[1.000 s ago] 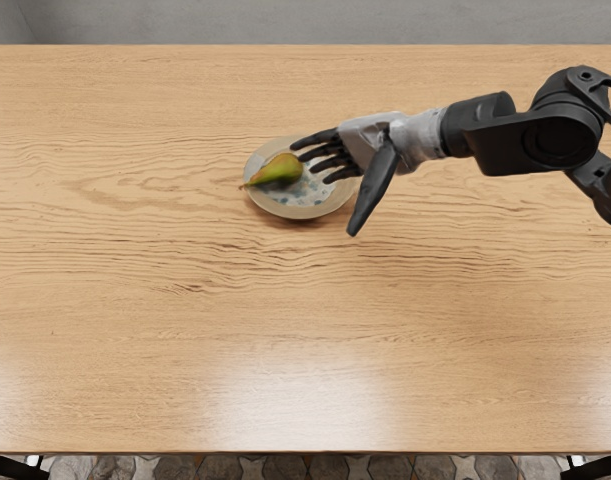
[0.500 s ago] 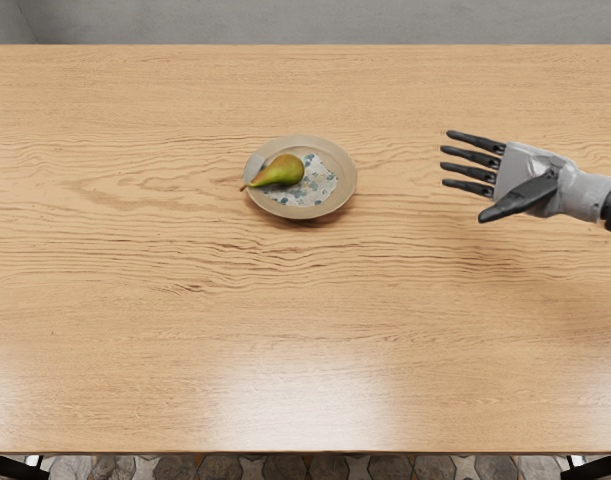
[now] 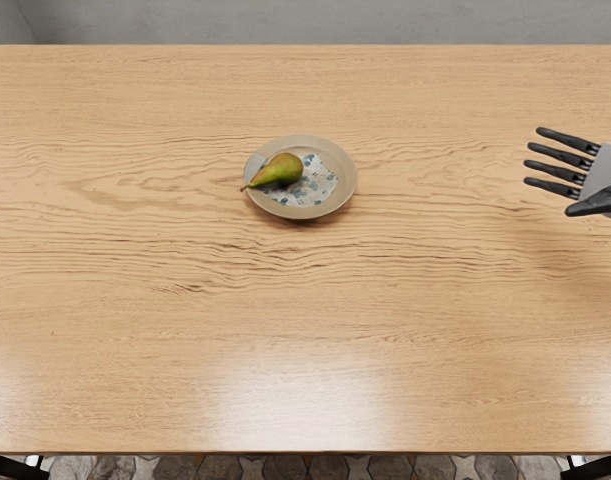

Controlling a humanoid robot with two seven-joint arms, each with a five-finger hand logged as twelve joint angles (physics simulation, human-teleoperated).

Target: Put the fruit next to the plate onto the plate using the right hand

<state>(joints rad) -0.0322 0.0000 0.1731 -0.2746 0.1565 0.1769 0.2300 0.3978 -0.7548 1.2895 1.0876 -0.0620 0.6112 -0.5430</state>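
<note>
A green-and-brown pear (image 3: pixel 279 171) lies on its side on the left part of a small round plate (image 3: pixel 337 190) with a speckled middle, its stem pointing left over the rim. My right hand (image 3: pixel 575 175) shows at the right edge of the head view, far from the plate, with dark fingers (image 3: pixel 561 157) spread and nothing in them. The left arm does not show.
The plate sits near the middle of a wide wooden table (image 3: pixel 285 330). A grey wall runs behind the table's far edge, and patterned floor shows below the near edge.
My right hand has drawn back from the plate to the right edge of the view, fingers still spread. The pear has stayed on the plate.
</note>
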